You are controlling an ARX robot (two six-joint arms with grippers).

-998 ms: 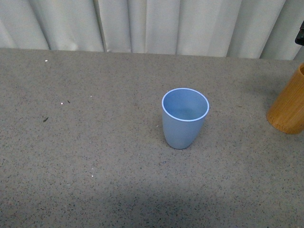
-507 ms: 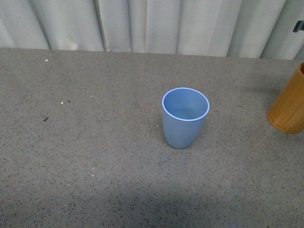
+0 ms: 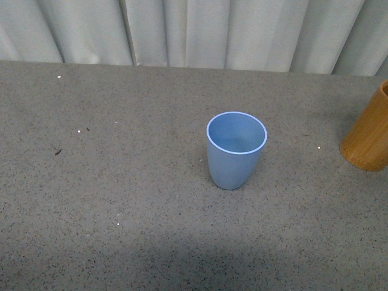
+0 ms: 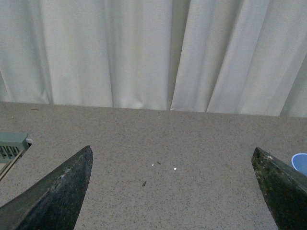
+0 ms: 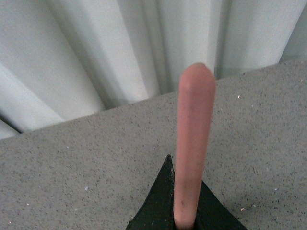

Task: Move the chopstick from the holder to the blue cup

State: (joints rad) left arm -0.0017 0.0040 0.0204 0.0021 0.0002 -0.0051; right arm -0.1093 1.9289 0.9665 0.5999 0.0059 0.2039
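The light blue cup (image 3: 236,149) stands upright and empty in the middle of the grey table. The orange-brown holder (image 3: 369,134) stands at the right edge of the front view, partly cut off. Neither gripper shows in the front view. In the right wrist view my right gripper (image 5: 184,211) is shut on a salmon-pink chopstick (image 5: 193,143), which sticks out from between the dark jaws above the table. In the left wrist view my left gripper (image 4: 172,191) is open and empty over bare table; the cup's rim (image 4: 300,163) shows at that view's edge.
A white curtain (image 3: 194,30) hangs along the table's far edge. A pale green and white object (image 4: 10,146) sits at the edge of the left wrist view. Small white specks (image 3: 80,131) lie on the table's left part.
A dark part at the front view's top right corner has moved up and out of view. The cup and holder have not moved.
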